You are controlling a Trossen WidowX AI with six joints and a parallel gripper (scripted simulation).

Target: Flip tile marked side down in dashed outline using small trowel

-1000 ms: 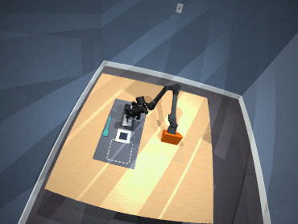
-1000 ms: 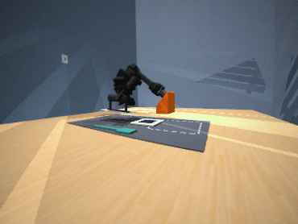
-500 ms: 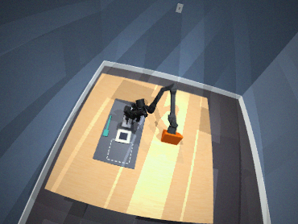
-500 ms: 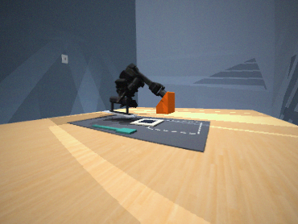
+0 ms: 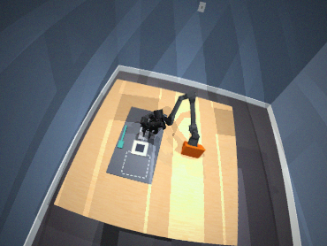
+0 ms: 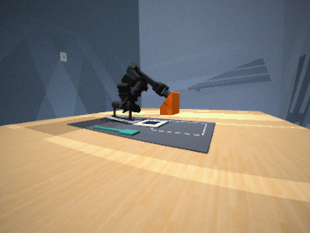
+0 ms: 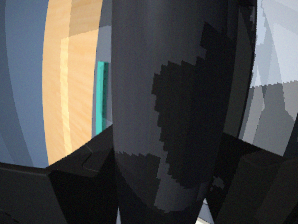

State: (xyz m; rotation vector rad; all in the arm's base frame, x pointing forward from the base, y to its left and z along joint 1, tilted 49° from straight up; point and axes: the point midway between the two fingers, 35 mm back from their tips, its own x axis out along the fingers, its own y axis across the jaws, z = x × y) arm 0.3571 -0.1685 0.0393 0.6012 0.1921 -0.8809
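Tile [image 5: 134,148] [image 6: 160,124] on mat [image 5: 116,165] [image 6: 184,143], just beyond hand [image 5: 148,133] [image 6: 122,117] [image 7: 156,128], which is shut w/ trowel [image 5: 141,133] [image 6: 120,120] [image 7: 167,100] gripped.

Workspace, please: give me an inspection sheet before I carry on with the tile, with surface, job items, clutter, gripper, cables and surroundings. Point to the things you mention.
Surface: wooden table [image 5: 212,195] [image 6: 138,184] [image 7: 75,100], dark mat [image 5: 117,165] [image 6: 184,142] on it.
Tile: white-framed tile [image 5: 133,147] [image 6: 142,123] flat on the mat, dark square up, mostly outside the dashed outline [image 5: 134,176] [image 6: 178,134].
Tools: teal tool [image 5: 120,143] [image 6: 131,132] [image 7: 101,95] flat on the mat; pale piece under the gripper, partly hidden.
Clutter: nothing seen.
Gripper [image 5: 148,134] [image 6: 122,116] [image 7: 156,128]: shut on a dark handle [image 7: 175,100], low over the mat.
Cables: nothing seen.
Surroundings: blue walls [image 5: 88,35] [image 6: 222,38], wall plate [image 5: 201,7] [image 6: 63,56].
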